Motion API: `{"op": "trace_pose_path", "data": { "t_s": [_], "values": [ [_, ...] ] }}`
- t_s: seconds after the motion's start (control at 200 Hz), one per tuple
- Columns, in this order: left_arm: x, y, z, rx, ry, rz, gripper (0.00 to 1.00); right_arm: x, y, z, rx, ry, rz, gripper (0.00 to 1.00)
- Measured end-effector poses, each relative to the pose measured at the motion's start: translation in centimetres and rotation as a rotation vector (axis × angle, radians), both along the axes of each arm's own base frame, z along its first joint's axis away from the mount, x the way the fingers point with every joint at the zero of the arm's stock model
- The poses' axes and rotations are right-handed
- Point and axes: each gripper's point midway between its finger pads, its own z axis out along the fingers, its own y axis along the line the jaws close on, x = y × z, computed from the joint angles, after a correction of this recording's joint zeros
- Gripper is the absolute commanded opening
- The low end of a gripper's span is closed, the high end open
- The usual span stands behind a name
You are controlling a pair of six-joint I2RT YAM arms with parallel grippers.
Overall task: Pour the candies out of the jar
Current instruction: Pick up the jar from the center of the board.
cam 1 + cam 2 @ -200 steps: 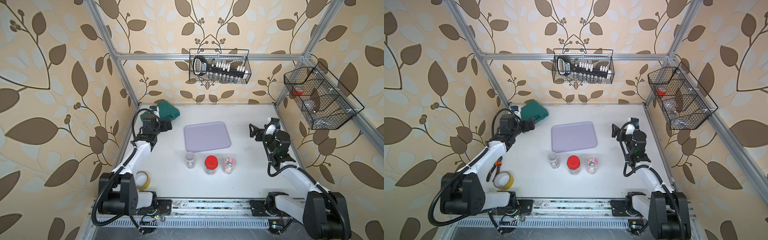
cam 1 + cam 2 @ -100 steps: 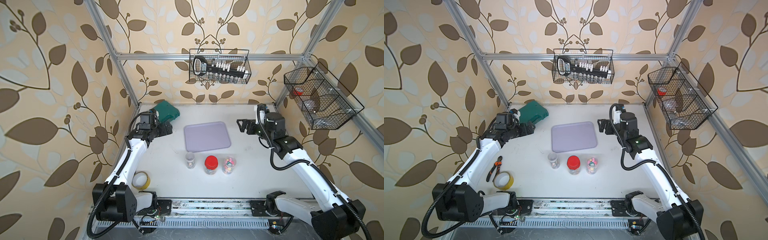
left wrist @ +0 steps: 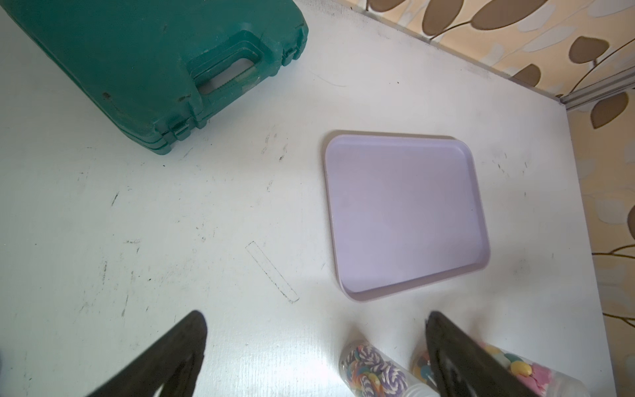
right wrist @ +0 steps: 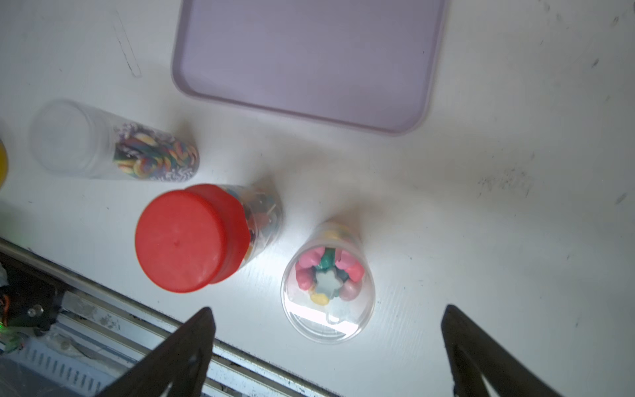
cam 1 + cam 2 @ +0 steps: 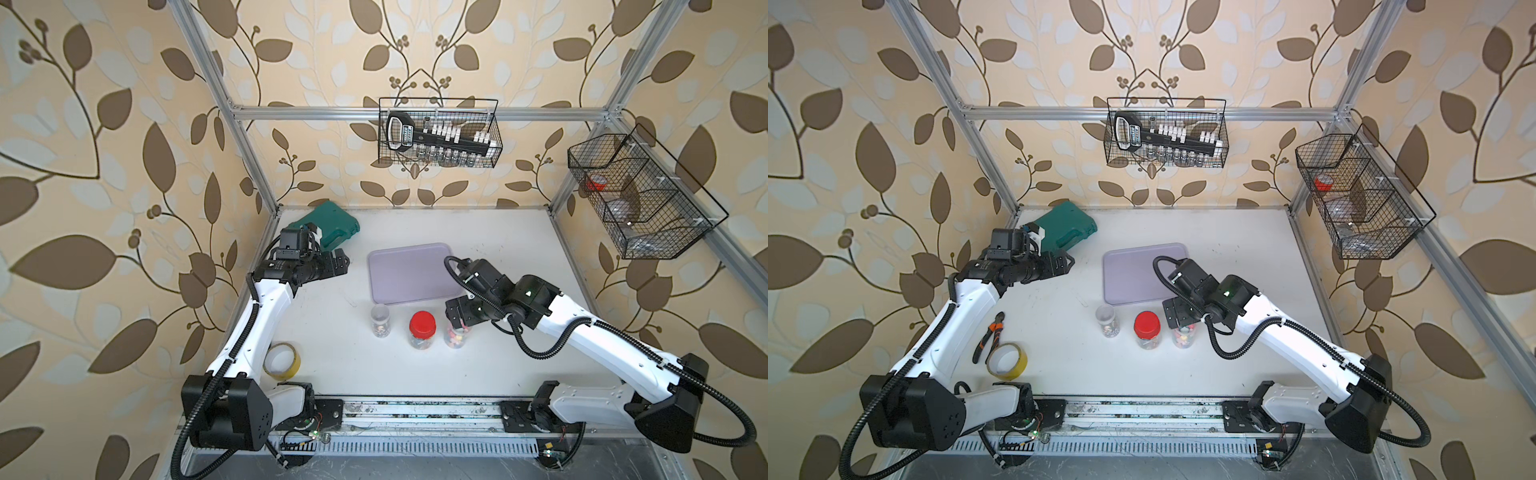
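Right wrist shows candies jar [image 4: 328, 299] below the spread right gripper [image 4: 328, 309].

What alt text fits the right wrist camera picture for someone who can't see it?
The open right gripper hovers over a clear jar of pastel candies on a white table, its black fingers apart and clear of it. Beside it stand a red-lidded jar and a jar of swirl lollipops, with an empty lilac tray beyond.
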Motion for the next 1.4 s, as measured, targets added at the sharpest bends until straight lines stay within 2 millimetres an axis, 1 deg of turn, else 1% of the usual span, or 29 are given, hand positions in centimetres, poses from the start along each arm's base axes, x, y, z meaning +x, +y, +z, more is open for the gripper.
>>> {"op": "trace_pose_path", "data": {
  "t_s": [0.13,0.265,0.545,0.66,0.775,0.84,0.945,1.03,1.15,1.25,1.4],
  "values": [
    [0.1,-0.2,0.4,-0.012,-0.009,-0.007,0.99,-1.4,-1.0,-2.4,-0.071,0.067,-0.007,0.98],
    [0.1,-0.3,0.5,-0.023,-0.006,-0.005,0.99,-1.6,-1.3,-3.7,-0.113,0.097,-0.011,0.96],
    [0.1,-0.4,0.4,-0.027,-0.005,-0.003,0.99,-0.7,-0.4,-5.3,-0.148,0.111,0.02,0.87],
    [0.1,-0.4,0.4,-0.027,-0.005,-0.003,0.99,-0.5,-0.1,-5.9,-0.163,0.121,0.038,0.79],
    [0.1,-0.4,0.4,-0.027,-0.004,-0.003,0.99,-0.3,0.2,-6.0,-0.158,0.116,0.048,0.77],
    [0.1,-0.4,0.4,-0.027,-0.005,-0.003,0.99,-0.3,0.4,-6.0,-0.152,0.114,0.054,0.72],
    [0.1,-0.4,0.5,-0.027,-0.004,-0.003,0.99,-0.1,0.7,-5.9,-0.138,0.109,0.059,0.69],
    [0.1,-0.4,0.5,-0.029,-0.004,-0.005,0.99,0.1,0.9,-5.9,-0.122,0.109,0.056,0.69],
    [0.1,-0.4,0.5,-0.03,-0.004,-0.006,0.99,0.5,0.9,-6.0,-0.091,0.116,0.042,0.72],
    [0.0,-0.5,0.5,-0.032,-0.005,-0.008,0.99,0.7,0.6,-6.5,-0.075,0.133,0.032,0.75],
    [0.0,-0.7,0.5,-0.041,-0.004,-0.016,0.99,0.5,0.4,-7.4,-0.077,0.163,0.03,0.75]
  ]
}}
